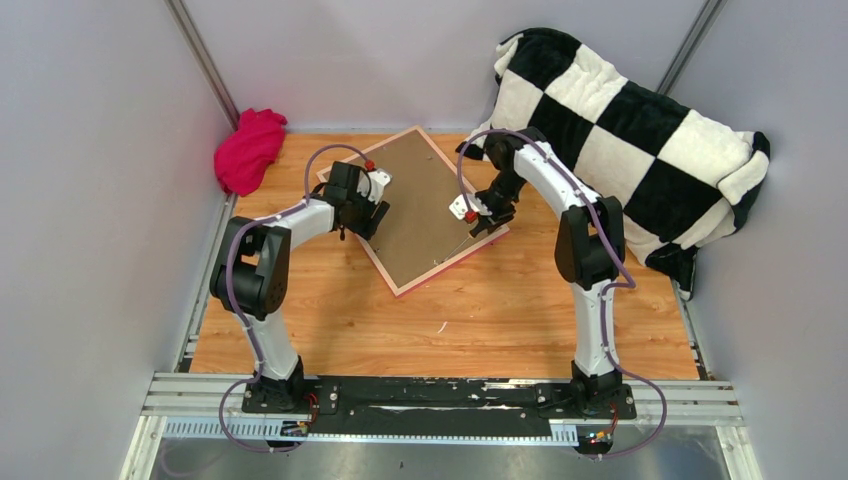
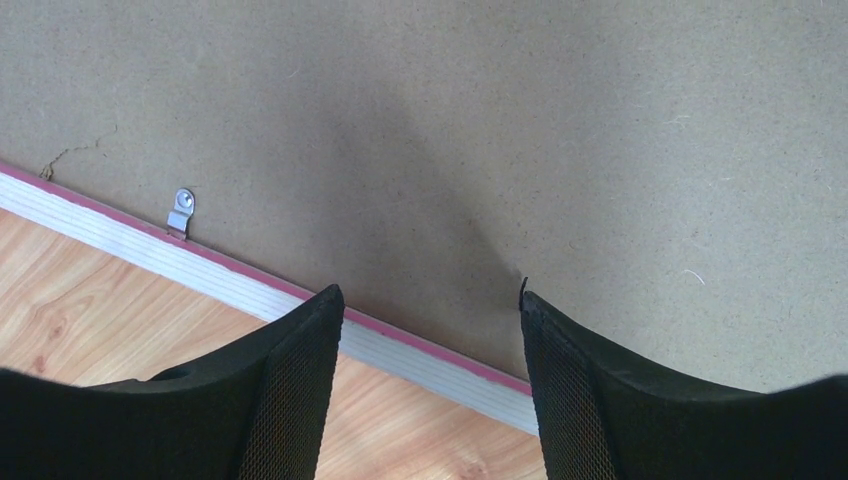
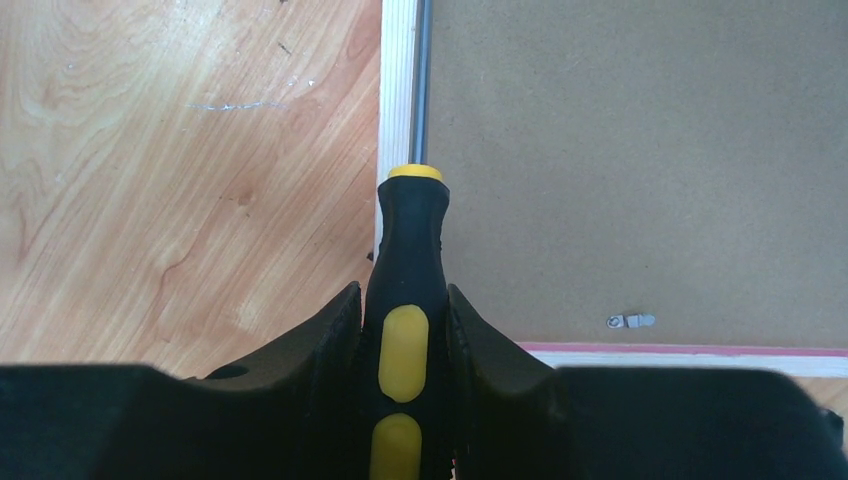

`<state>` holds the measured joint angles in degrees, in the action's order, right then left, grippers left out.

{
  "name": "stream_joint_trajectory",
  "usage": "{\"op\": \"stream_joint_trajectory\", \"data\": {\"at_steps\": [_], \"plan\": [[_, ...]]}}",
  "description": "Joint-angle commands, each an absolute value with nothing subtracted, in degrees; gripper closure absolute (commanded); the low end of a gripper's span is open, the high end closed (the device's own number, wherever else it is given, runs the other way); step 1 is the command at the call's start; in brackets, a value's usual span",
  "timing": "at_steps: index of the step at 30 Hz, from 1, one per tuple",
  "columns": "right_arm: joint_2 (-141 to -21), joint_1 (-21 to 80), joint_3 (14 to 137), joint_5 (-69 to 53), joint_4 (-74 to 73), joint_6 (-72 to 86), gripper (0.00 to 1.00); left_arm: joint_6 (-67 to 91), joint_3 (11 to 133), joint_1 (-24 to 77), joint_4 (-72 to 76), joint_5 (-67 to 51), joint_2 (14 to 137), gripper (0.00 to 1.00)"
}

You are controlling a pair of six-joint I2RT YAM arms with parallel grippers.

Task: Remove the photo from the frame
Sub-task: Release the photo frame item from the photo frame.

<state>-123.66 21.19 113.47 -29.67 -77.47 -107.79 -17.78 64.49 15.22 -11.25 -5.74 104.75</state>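
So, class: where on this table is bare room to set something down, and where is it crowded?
Free: the table, its near strip between the frame and the base rail. Crowded: the back, with frame, pink cloth, checkered blanket, left arm and right arm.

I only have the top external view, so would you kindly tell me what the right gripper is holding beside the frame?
Observer: The right gripper is shut on a screwdriver with a black and yellow handle.
Operator: Thank you. Where does its shaft lie?
Observer: The metal shaft runs along the seam between the pale rail of the frame and the brown backing board.
Operator: And what about the other arm?
Observer: The left gripper is open, its fingers apart over the backing board just inside the frame's edge, with nothing between them.
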Motion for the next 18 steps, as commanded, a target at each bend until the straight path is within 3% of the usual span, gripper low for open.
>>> {"op": "stream_joint_trajectory", "data": {"at_steps": [1, 11, 18], "plan": [[-125.1, 20.65, 112.46, -32.71, -83.51, -111.22, 1.0, -18.47, 63.81, 14.94, -14.07, -4.54, 108.02, 0.33], [-125.6, 21.02, 111.24, -37.54, -82.78, -111.41, 1.0, -18.28, 64.26, 14.94, -14.34, -4.49, 108.45, 0.37], [-124.64, 21.64, 109.46, -37.6, -81.02, -109.69, 1.0, -18.37, 62.41, 14.94, -13.17, -3.62, 104.92, 0.29]]}}
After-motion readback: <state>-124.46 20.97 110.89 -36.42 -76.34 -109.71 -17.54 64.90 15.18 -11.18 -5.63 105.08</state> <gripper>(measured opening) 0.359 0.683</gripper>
